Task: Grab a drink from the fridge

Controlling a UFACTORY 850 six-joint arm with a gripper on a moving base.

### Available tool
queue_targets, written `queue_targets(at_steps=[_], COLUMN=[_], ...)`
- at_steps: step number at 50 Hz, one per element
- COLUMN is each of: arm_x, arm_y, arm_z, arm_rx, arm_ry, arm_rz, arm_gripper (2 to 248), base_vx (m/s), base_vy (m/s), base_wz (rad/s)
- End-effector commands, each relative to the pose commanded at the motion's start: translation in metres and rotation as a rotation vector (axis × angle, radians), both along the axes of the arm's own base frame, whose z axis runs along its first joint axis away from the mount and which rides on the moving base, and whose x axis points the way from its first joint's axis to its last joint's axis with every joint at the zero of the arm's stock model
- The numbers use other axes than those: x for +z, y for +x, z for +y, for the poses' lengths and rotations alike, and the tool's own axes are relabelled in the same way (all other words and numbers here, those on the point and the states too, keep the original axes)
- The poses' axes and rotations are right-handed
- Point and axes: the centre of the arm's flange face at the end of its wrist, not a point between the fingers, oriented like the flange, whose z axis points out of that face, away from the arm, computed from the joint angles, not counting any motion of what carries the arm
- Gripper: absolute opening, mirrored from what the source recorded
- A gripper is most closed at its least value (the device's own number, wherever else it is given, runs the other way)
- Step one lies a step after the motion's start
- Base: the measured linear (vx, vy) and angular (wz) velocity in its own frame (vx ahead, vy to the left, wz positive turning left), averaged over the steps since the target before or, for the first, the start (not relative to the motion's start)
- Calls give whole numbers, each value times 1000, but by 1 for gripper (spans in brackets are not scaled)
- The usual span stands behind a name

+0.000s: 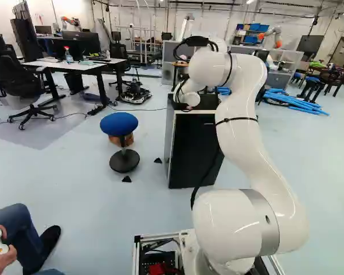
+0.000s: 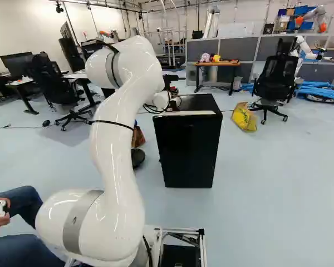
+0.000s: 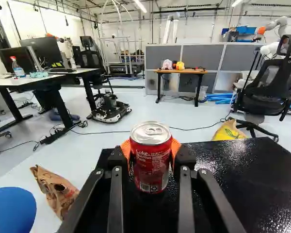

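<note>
Drink can gripped at fridge top – grab looks done, carry-off left.
Hand (image 3: 151,154) pinching red can (image 3: 151,170) upright between orange pads (image 3: 176,147); can is over the black fridge top (image 3: 247,170), can't tell if resting or lifted. Fridge (image 2: 188,147) front looks closed, inside hidden. Can lid has its tab on, probably full and unopened – contents not visible. Crumpled paper bag (image 3: 56,189) and yellow bag (image 3: 230,131) on floor, contents unclear; clear bottle (image 3: 17,68) on table (image 3: 19,81).
</note>
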Motion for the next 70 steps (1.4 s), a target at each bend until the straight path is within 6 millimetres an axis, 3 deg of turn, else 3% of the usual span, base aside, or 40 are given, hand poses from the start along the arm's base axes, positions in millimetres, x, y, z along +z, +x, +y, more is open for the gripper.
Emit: queue_targets(at_steps=[36,70], arm_x=[44,46], arm_y=[-1,-9], arm_z=[0,2], arm_rx=[0,2], arm_ry=[-4,-4], arm_rz=[-58,-52], arm_gripper=[99,99], base_vx=[0,0], base_vy=[0,0], base_wz=[0,0])
